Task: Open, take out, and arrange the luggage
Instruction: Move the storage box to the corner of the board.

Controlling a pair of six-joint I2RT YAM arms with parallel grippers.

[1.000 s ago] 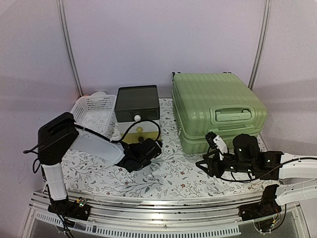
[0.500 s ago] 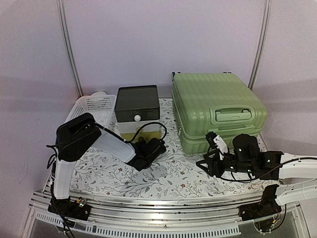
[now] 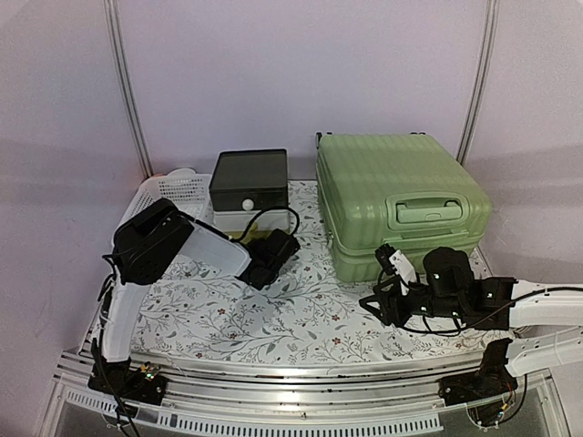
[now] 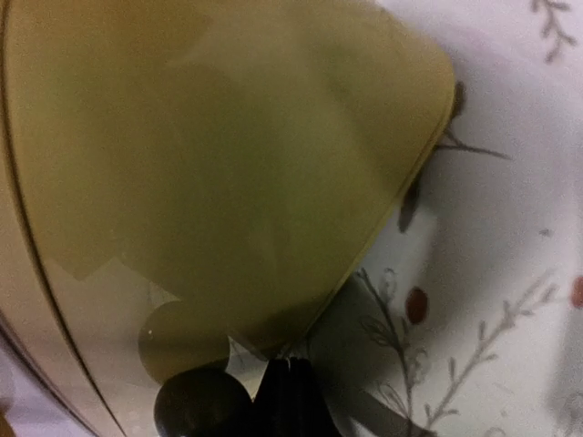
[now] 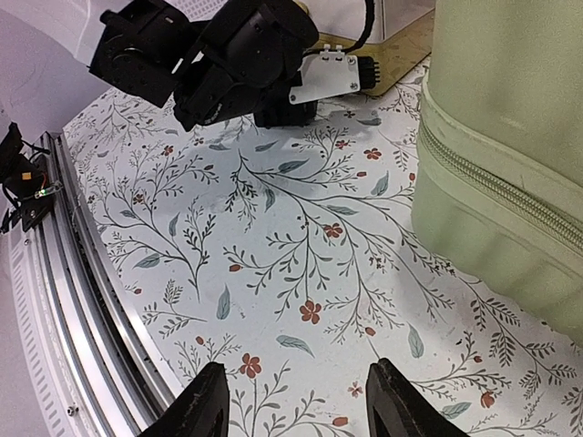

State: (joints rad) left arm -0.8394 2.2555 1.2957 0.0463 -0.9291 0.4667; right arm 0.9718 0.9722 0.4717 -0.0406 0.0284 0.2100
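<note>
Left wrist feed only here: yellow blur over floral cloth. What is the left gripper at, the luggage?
Observer: No. The left gripper is shut, low at the front of the small drawer box, which stands left of the luggage.
Operator: Luggage open? Right arm on it?
Observer: Closed, lying flat. The right gripper is open and empty over the cloth, by the luggage's near side.

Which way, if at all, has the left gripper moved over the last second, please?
Yes. Against the unmoved luggage, the left gripper has shifted away from the arm bases, toward the drawer box.
</note>
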